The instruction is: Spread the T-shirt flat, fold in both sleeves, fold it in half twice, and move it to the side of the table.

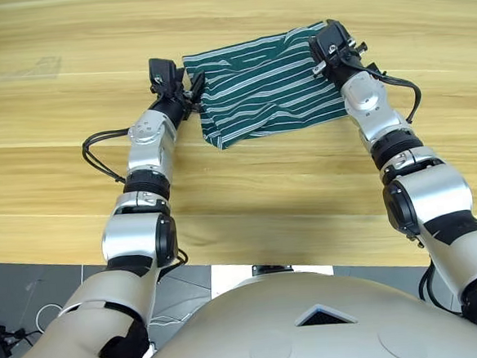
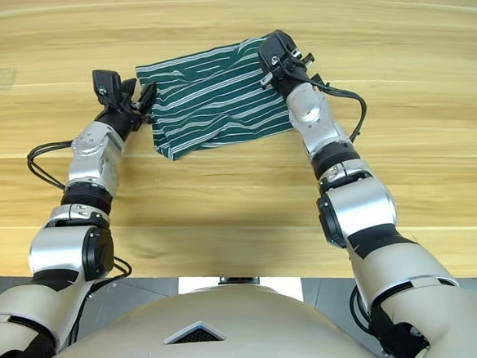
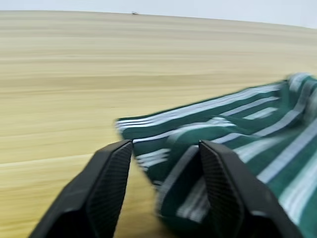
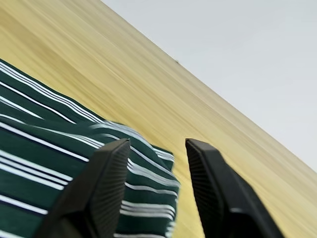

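On the pale wooden counter (image 1: 247,186), toward its far middle, lies the T-shirt (image 1: 260,83). It is dark green with thin white stripes and folded into a rough rectangle. Its far edge is fairly straight. The near left corner is rumpled and sags toward the robot in a loose point.

The left fingers (image 3: 111,183) are at the shirt's left edge, low over the wood. They stand well apart and hold nothing. One is over bare counter just beside the cloth. The other is above the striped fabric, so the hem runs through the gap between them.

The right fingers (image 4: 106,183) are at the far right corner of the shirt. They too are spread wide with nothing pinched. The layered corner of the cloth lies beneath the gap, and bare counter stretches away beyond it.

The shirt spans the space between the two arms.
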### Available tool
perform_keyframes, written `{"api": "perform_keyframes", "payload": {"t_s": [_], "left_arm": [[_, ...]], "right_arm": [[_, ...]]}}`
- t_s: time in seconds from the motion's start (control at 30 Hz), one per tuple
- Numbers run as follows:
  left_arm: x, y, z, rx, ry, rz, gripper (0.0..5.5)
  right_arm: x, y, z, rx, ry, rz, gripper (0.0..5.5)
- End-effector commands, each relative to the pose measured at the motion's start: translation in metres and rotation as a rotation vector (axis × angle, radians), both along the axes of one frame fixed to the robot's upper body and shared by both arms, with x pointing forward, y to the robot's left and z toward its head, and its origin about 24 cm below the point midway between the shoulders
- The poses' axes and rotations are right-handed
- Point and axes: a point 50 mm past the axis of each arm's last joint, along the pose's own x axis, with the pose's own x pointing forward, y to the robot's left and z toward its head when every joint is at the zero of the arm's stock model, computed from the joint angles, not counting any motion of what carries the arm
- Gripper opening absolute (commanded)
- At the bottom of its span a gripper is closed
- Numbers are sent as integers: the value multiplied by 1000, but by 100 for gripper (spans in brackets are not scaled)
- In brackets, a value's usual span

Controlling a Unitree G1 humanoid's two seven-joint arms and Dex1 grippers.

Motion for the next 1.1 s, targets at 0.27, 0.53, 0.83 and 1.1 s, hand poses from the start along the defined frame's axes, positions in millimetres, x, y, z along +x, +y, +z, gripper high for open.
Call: {"api": "perform_keyframes", "payload": {"t_s": [0.27,0.53,0.83,1.1], "left_arm": [[-97,-5,7,129,-262,-147,378],[-138,3,-9,497,-119,-512,378],[-128,4,-1,531,-133,-514,378],[-124,-23,3,348,-109,-681,378]], "right_arm": [[-61,11,8,207,-178,112,259],[-70,4,25,207,-225,24,259],[-81,15,21,159,-223,80,259],[-77,16,16,133,-217,62,259]]}}
